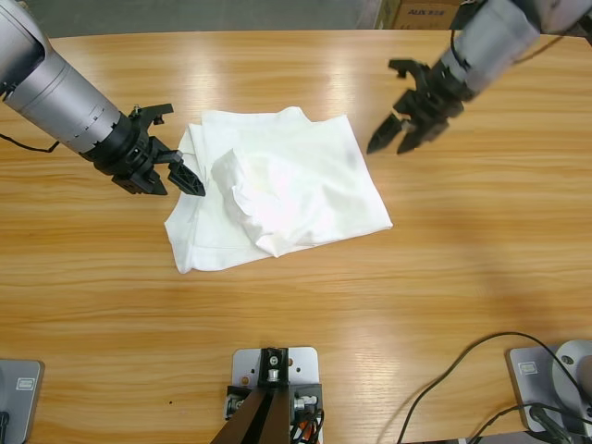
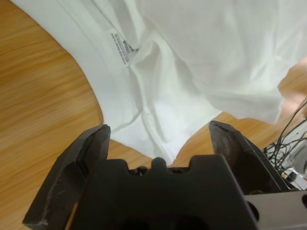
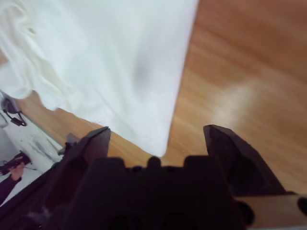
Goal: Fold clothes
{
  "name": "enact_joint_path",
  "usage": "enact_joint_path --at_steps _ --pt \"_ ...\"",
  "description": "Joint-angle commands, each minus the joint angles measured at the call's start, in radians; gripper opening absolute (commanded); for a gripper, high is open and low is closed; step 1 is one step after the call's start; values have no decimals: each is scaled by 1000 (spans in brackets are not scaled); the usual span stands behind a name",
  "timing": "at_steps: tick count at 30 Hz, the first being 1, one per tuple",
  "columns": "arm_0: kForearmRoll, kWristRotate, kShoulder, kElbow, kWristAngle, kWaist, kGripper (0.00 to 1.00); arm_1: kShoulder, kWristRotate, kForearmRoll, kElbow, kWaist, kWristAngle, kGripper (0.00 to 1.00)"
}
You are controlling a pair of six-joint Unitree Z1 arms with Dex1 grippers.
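Lying mid-counter (image 1: 296, 314) from above, the partly folded white T-shirt (image 1: 287, 190) is bunching, flanked by both empty pincers. The left pincer (image 2: 158, 139) is gaping over a hem corner, beside a sewn label (image 2: 122, 48). The right pincer (image 3: 156, 139) is gaping at an edge; grabbing one layer could undo folds

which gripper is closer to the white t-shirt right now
Left. The left gripper sits open right at the T-shirt's edge, cloth just beyond its jaws. The right gripper hangs open a little off the opposite edge, over bare table.
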Motion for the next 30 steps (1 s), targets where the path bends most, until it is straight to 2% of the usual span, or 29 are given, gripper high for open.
enact_joint_path --at_steps 1,9,15,20,30 --pt "2 -4 14 31 15 12 807 -68 55 -95 153 -28 29 789" --pt "8 -5 -39 18 12 13 807 -137 145 -254 356 -29 93 789" --pt "34 -7 -58 6 12 -5 804 -154 151 -261 404 -22 126 789" --pt "47 -7 -74 8 16 -13 803 -137 160 -289 422 -4 140 789" --pt "74 -2 -89 6 30 -10 803 -37 177 -444 438 56 140 789"
